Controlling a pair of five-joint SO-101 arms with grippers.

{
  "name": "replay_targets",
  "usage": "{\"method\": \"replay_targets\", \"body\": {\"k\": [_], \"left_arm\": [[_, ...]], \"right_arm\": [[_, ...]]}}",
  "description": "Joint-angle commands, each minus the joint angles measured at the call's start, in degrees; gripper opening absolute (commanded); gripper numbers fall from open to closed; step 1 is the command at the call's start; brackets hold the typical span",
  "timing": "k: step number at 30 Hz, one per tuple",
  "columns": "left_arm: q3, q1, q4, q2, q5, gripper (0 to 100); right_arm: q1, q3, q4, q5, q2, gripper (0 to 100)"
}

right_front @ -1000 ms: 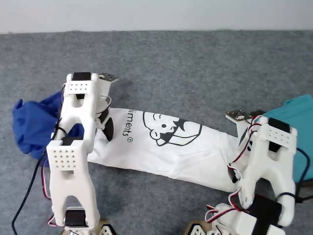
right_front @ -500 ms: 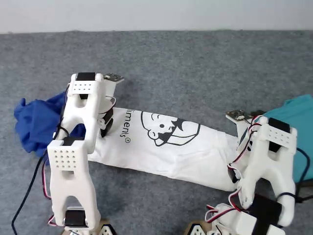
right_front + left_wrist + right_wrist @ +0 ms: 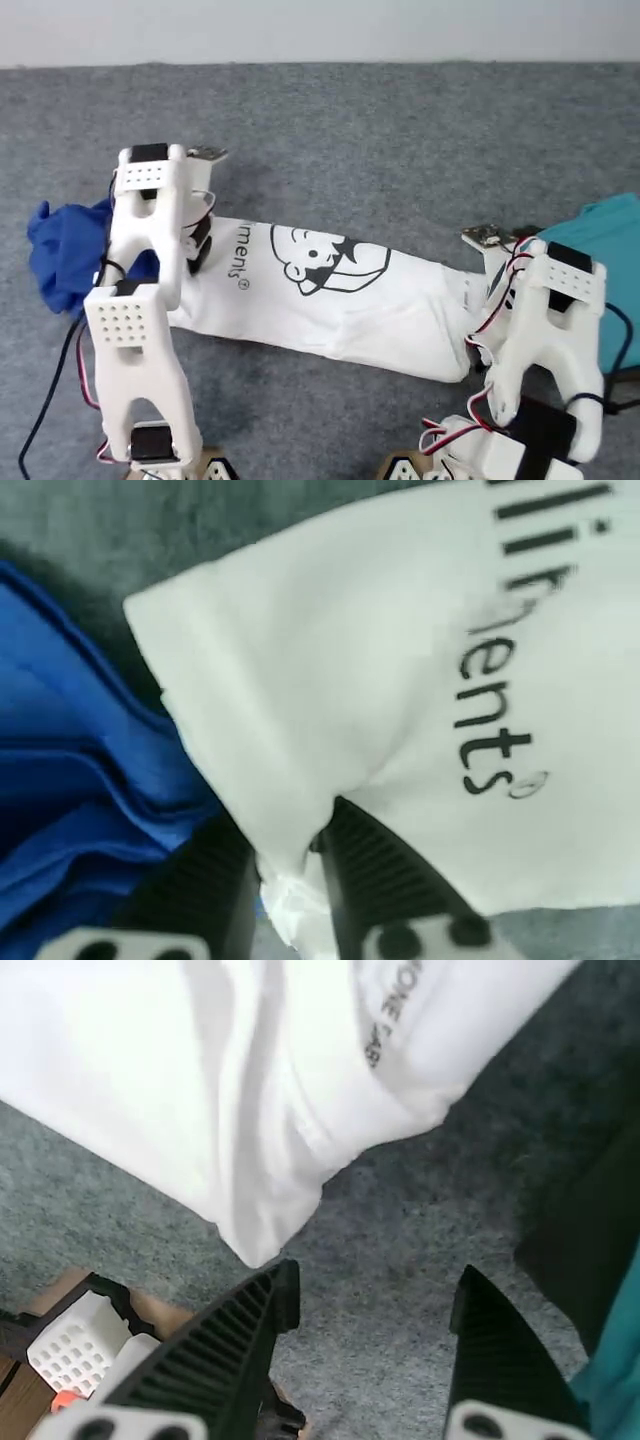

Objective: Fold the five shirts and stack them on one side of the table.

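Table [image 3: 400, 130] carries white shirt [image 3: 330, 305] stretched out between blue shirt [image 3: 62, 255] and teal shirt [image 3: 605, 228]; left gripper [image 3: 290, 855] clamped on its edge beside blue shirt; right gripper [image 3: 378, 1285] jaws apart over grey surface just beside its other end.
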Motion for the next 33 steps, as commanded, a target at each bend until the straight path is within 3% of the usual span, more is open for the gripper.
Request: {"method": "replay_targets", "body": {"k": [1,7,15,25,33], "left_arm": [[0.31,8.97,1.41,-8.0,1.93,1],[8.66,22.51,1.41,-14.42,3.16,1],[11.03,33.49,1.23,-17.49,2.9,1],[-1.8,40.88,1.32,-17.14,6.15,1],[-3.03,47.74,1.32,-17.49,6.86,1]], "right_arm": [[0.66,-0.18,0.04,-0.7,-0.92,25.3],[0.66,-0.18,0.04,-0.7,-0.92,25.3],[0.66,-0.62,1.63,-0.7,-1.01,25.2],[8.31,-5.45,9.54,-0.18,-15.25,25.2],[11.12,-5.45,13.67,-0.09,-26.42,25.2]]}}
